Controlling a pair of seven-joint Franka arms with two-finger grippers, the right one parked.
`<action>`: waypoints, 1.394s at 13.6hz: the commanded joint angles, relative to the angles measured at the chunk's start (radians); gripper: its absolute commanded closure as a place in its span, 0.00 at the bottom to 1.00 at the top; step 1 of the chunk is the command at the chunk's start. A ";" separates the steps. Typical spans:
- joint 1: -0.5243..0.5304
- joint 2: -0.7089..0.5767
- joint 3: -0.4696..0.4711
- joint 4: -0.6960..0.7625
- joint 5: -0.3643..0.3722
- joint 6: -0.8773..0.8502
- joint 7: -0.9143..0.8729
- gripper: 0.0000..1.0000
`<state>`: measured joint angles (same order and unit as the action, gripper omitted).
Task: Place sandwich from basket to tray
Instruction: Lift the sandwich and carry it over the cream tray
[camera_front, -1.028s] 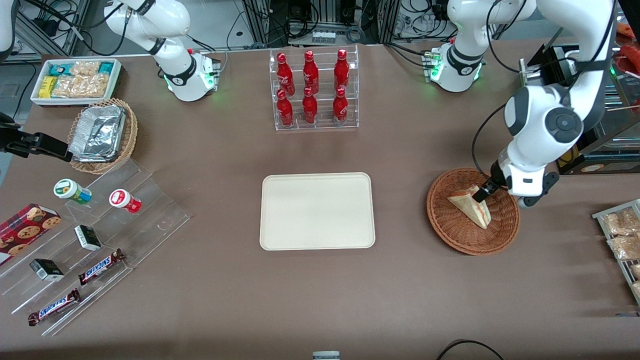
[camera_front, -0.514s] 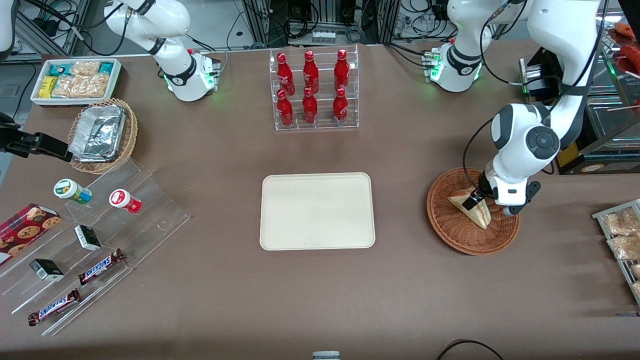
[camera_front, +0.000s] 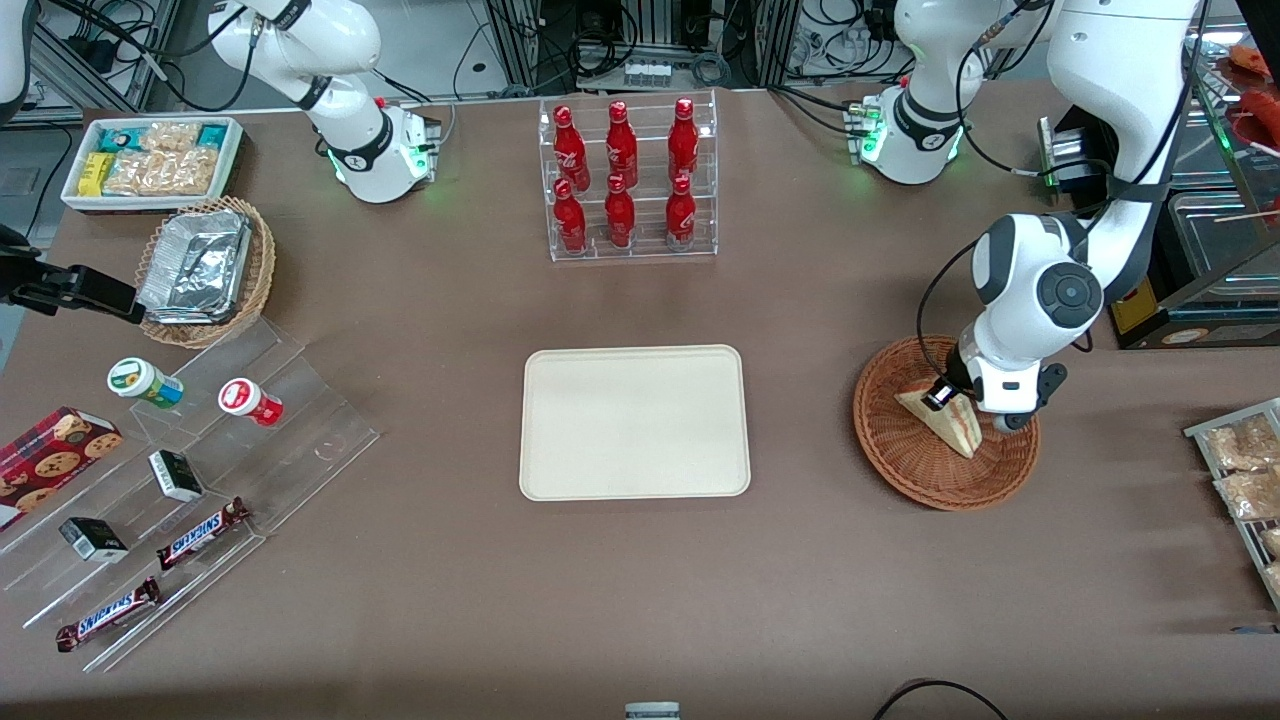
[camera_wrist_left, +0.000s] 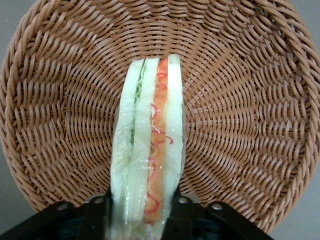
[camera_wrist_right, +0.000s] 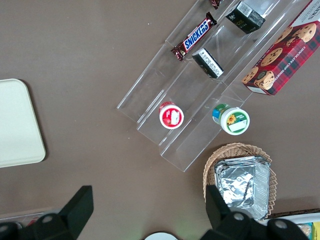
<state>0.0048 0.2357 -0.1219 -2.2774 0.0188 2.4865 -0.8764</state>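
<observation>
Gripper (camera_front: 948, 397) down in the wicker basket (camera_front: 900, 455), fingers straddling the sandwich (camera_wrist_left: 148, 150); whether they clamp it is unclear. Sandwich stands on edge, filling up.

The tool (camera_front: 950, 397) is down inside the round wicker basket (camera_front: 905, 460), its fingers (camera_wrist_left: 182, 212) standing on either side of the upright sandwich wedge (camera_front: 945, 418); the low basket rim rings it. Between the basket and the cream tray (camera_front: 634, 422) runs a strip of bare brown worktop (camera_front: 800, 420) with nothing standing on it. The tray's surface is bare. Farther from the front camera than the tray stands a clear rack of red bottles (camera_front: 627, 180), well apart from it. Stepped clear shelves with snacks (camera_front: 190, 480) lie toward the parked arm's end.
</observation>
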 joint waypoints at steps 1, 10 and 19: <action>-0.005 -0.018 -0.001 -0.010 0.006 0.008 -0.012 1.00; -0.165 -0.010 -0.005 0.329 0.101 -0.412 0.080 1.00; -0.477 0.198 -0.005 0.602 0.089 -0.420 0.152 1.00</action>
<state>-0.4132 0.3274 -0.1414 -1.8064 0.1042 2.0933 -0.7344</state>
